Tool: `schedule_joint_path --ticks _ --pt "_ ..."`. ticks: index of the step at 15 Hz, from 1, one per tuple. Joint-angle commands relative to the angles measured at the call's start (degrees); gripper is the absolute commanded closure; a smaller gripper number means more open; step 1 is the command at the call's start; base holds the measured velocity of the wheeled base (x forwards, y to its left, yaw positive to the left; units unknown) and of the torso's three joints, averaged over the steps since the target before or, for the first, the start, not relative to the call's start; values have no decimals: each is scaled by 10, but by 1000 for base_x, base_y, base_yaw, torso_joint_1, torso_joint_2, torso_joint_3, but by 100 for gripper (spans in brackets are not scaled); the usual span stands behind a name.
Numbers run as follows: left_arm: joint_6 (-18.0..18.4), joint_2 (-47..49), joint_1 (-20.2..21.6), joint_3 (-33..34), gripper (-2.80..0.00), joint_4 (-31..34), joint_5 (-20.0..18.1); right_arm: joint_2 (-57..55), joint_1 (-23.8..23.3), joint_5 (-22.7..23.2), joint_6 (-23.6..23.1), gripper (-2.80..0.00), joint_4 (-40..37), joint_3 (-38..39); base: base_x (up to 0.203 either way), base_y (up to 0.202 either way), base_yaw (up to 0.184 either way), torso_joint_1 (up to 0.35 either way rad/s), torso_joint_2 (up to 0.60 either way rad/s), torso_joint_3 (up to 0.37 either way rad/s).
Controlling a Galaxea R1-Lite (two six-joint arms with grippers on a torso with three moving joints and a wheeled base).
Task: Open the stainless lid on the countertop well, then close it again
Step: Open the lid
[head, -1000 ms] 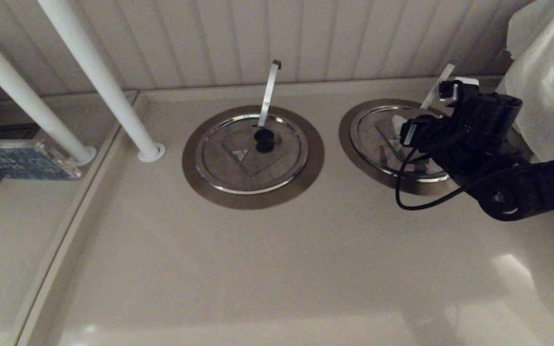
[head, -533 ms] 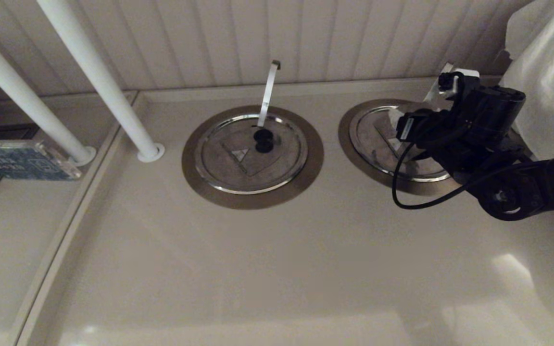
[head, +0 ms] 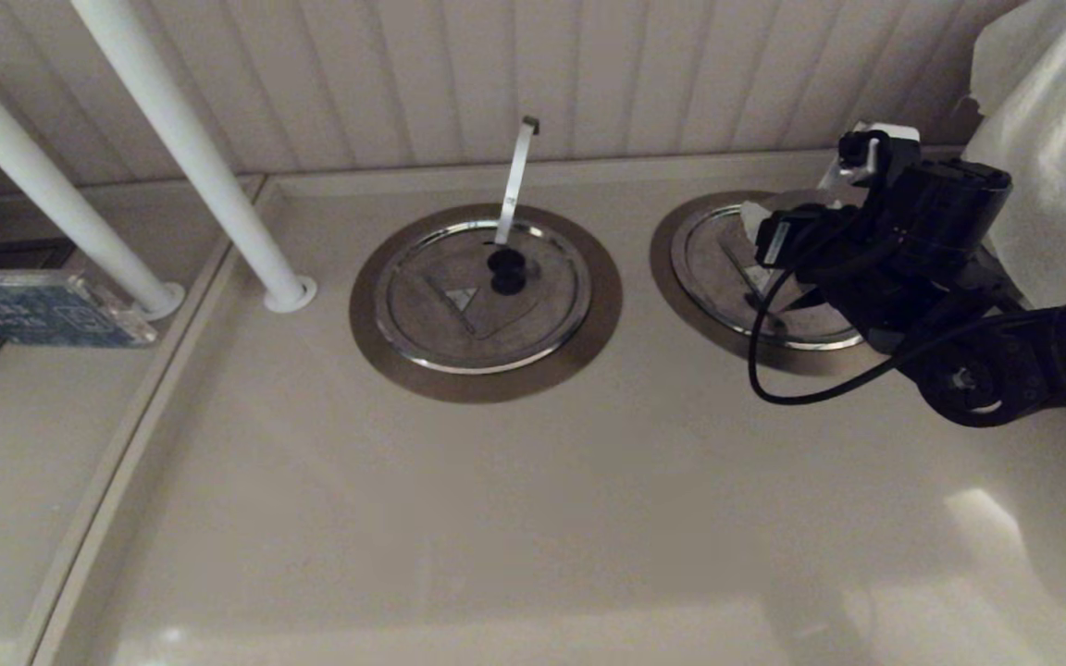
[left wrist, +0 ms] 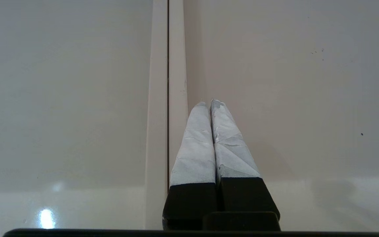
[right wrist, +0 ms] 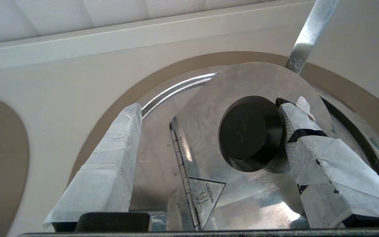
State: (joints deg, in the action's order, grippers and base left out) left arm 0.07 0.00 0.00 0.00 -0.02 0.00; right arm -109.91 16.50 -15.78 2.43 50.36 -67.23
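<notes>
The stainless lid (head: 718, 277) sits in the right countertop well, ringed by its steel collar (head: 667, 264). My right gripper (head: 815, 185) hovers over the lid's centre and hides the knob in the head view. In the right wrist view this gripper (right wrist: 214, 107) is open wide. One of its fingers (right wrist: 296, 128) presses against the side of the black knob (right wrist: 250, 131). The hinged flap (right wrist: 258, 82) looks tilted up off the lid, with a dark gap beside it. The straight handle (right wrist: 309, 33) leans behind. My left gripper (left wrist: 209, 103) is shut and parked over the counter.
The twin lid (head: 482, 296) with its hook-tipped handle (head: 516, 176) lies at the middle of the counter. Two white poles (head: 209, 176) stand at the left. A white cloth-covered bulk (head: 1060, 157) is at the right, and a panelled wall runs behind.
My right gripper has risen and moved back toward the wall, now covering the leaning handle. The flap's knob side has come up with it. The left arm is still.
</notes>
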Motion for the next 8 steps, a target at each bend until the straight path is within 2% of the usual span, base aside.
schedule_joint_path --ticks 1,5,8 --pt "0 0 0 0 0 0 0 -4 6 0 1 -280 1 2 0 0 0 0 0 0" --pt "0 -1 0 0 0 0 0 -4 16 -2 0 -280 1 5 0 0 0 0 0 0" --pt "0 0 0 0 0 0 0 -4 29 -27 -1 -280 3 11 0 0 0 0 0 0"
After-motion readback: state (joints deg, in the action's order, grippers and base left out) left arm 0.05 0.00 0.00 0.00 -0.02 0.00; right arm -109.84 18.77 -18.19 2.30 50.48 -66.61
